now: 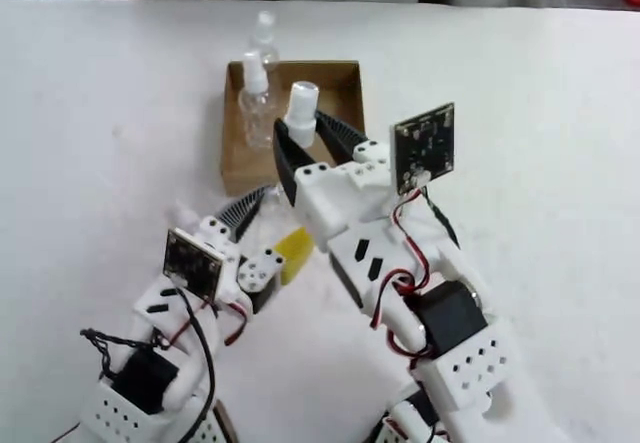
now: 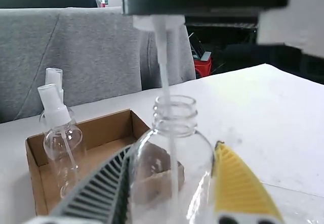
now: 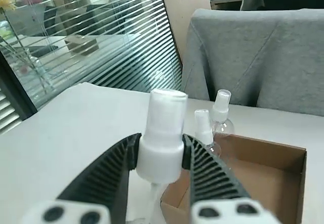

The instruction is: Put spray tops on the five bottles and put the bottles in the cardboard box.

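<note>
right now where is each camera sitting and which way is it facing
High view: fixed above the table, looking down at the cardboard box; both arms show along the near edge.
Left wrist view: on the left arm, looking along its grey and yellow jaws, shut on an open bottle.
Right wrist view: on the right arm, looking along its black jaws, shut on a spray top.
Shared: both wrist views show the box and a capped bottle in it.
</note>
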`<action>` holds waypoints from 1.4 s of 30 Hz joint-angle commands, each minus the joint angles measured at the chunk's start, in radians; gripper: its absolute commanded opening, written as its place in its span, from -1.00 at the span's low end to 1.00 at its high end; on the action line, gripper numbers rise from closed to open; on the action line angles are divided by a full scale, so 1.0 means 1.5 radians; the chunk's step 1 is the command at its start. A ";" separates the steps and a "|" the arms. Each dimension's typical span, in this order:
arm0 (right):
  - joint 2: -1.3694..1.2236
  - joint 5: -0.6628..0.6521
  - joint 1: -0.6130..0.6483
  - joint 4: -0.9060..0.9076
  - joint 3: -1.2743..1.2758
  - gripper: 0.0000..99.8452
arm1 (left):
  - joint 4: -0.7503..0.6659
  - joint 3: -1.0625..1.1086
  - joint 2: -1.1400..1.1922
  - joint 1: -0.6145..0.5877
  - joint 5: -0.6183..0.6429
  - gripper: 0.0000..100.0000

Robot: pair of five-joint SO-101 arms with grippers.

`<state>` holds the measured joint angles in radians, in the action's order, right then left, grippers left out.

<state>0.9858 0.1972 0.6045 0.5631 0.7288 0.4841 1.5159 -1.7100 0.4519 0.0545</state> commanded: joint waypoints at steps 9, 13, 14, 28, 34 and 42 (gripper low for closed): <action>0.104 -0.003 0.003 -0.011 0.083 -0.97 | -0.018 -0.003 -0.010 0.003 -0.009 -0.85; 0.174 -0.003 0.009 -0.013 0.146 -0.97 | -0.018 -0.003 -0.010 0.004 -0.009 -0.85; 0.191 -0.003 0.019 -0.013 0.159 -0.97 | -0.018 -0.003 -0.010 0.005 -0.009 -0.85; 0.281 -0.004 0.093 -0.011 0.230 -0.96 | -0.018 -0.003 -0.010 0.004 -0.009 -0.85; 0.281 -0.046 0.094 -0.012 0.230 -0.96 | -0.018 -0.003 -0.010 0.005 -0.009 -0.85; 0.280 -0.045 0.095 -0.012 0.226 -0.90 | -0.018 -0.003 -0.010 0.007 -0.009 -0.85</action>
<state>1.3940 0.1404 0.7181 0.5554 1.0817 0.4826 1.5251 -1.7131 0.4595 0.0499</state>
